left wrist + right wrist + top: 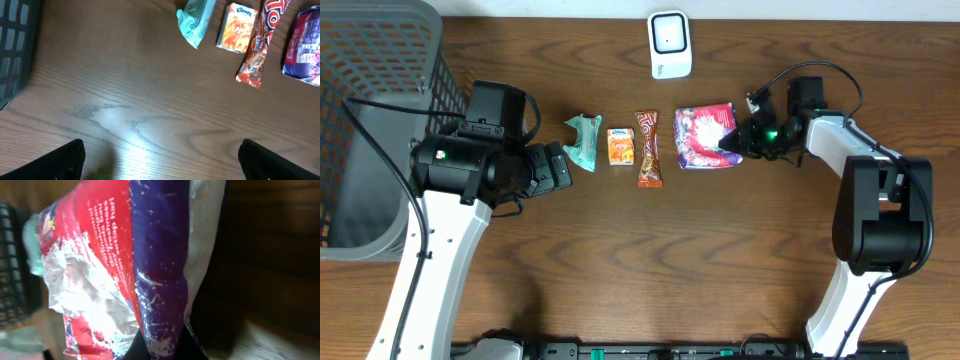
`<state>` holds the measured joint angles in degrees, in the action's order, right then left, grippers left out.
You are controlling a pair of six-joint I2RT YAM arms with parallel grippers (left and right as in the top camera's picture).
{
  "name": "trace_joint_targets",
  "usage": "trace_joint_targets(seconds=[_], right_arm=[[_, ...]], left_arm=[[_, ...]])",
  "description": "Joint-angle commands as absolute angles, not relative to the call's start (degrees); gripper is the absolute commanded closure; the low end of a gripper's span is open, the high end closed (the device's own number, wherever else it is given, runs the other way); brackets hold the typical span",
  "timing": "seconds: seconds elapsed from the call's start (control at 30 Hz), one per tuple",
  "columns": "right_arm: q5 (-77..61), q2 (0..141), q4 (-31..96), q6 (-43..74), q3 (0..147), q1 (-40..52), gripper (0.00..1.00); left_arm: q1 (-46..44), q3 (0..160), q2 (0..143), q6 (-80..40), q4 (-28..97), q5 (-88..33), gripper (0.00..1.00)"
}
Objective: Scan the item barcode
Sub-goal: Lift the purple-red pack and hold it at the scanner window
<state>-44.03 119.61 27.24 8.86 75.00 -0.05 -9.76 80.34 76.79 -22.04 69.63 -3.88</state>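
Legibly, orange pack — Kleenex, purple packet — print unreadable

Arms posed about the purple packet
The right gripper is pinched onto its right edge; the left gripper is held agape well left.

Setting: robot bench staged as a shop checkout | wood-grain table | white scanner at far edge | retail goods in a row: teal packet, orange tissue pack, snack bar, purple-red bag | grey mesh basket at one side | left arm and right arm rise from near edge
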Motion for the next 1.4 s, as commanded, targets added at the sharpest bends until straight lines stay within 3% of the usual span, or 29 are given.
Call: trace_joint_targets(seconds=[0.0, 0.2, 0.33, 0.53, 0.93, 1.1, 1.37], right_arm=[[-52.0, 118.6, 25.8, 15.6, 78.6, 0.5, 0.99], [-52.1, 117.6, 21.9, 27.6, 88.1, 0.6, 0.99], [-49.6, 117.6, 9.7, 38.7, 89.2, 1.5, 0.99], [-33.1, 117.7, 1.0, 47.3, 89.2, 5.3, 0.99], [-10.3, 121.6, -15.8, 53.8, 89.2, 15.4, 0.99], [-12.6, 126.6, -24.4, 55.9, 89.2, 16.0, 0.99], [-13.9, 127.6, -24.4, 53.5, 90.1, 15.2, 0.99]], left_arm=[[-9.5, 80.3, 77.0, -21.5, 69.8, -2.9, 0.02], [-9.5, 80.3, 77.0, -21.5, 69.8, -2.9, 0.02], [-9.5, 80.3, 77.0, -21.5, 69.8, -2.9, 0.02], [-9.5, 80.3, 77.0, -21.5, 69.8, -2.9, 0.02], [-9.5, 80.3, 77.0, -21.5, 69.8, -2.9, 0.02], [-9.5, 80.3, 77.0, -21.5, 69.8, -2.9, 0.02], [-9.5, 80.3, 77.0, -21.5, 69.8, -2.9, 0.02]])
